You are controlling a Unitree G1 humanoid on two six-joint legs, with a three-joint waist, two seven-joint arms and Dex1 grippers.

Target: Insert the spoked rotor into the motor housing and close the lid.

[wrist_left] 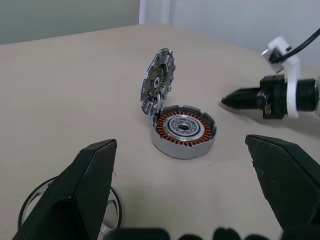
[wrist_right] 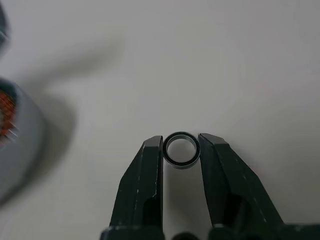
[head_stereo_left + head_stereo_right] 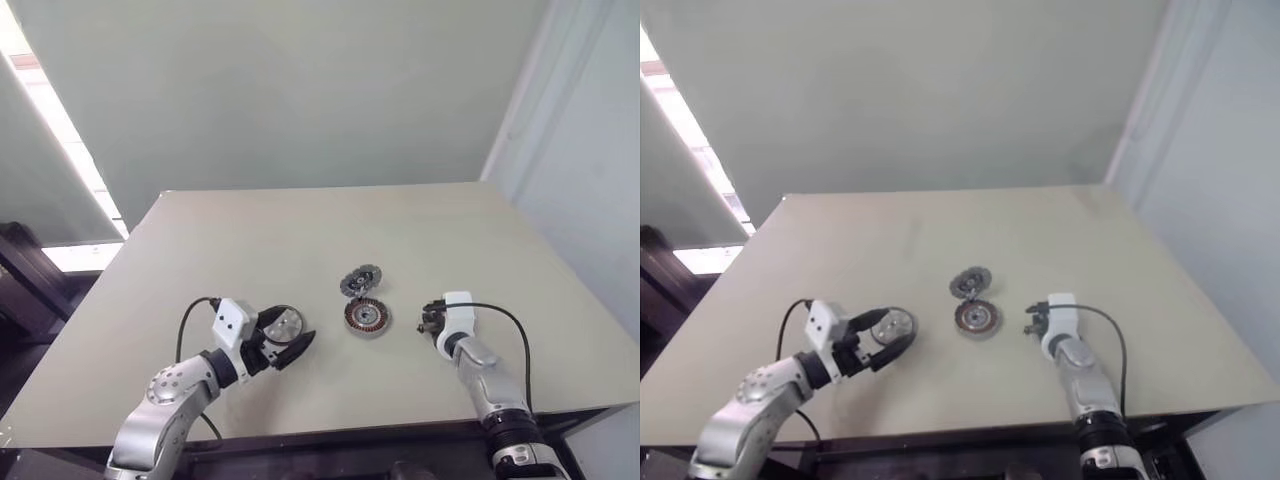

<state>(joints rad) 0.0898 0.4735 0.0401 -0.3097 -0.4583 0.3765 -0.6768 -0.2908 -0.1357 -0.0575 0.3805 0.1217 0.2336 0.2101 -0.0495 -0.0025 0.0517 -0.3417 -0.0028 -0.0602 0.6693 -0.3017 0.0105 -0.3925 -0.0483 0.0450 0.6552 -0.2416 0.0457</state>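
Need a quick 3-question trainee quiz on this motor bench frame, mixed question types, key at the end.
1. True or false: the lid lies flat, closing the motor housing.
2. What does the right claw grip between its fingertips?
A. the spoked rotor
B. a small black ring
C. the lid
3. Fill in: the left claw is ____, and the spoked rotor lies on the table by it.

Key
1. False: the lid stands tilted up at the housing's far edge, and the copper windings show.
2. B: the small black ring sits pinched between the two black fingers.
3. Open: its fingers stand wide apart with nothing between them.
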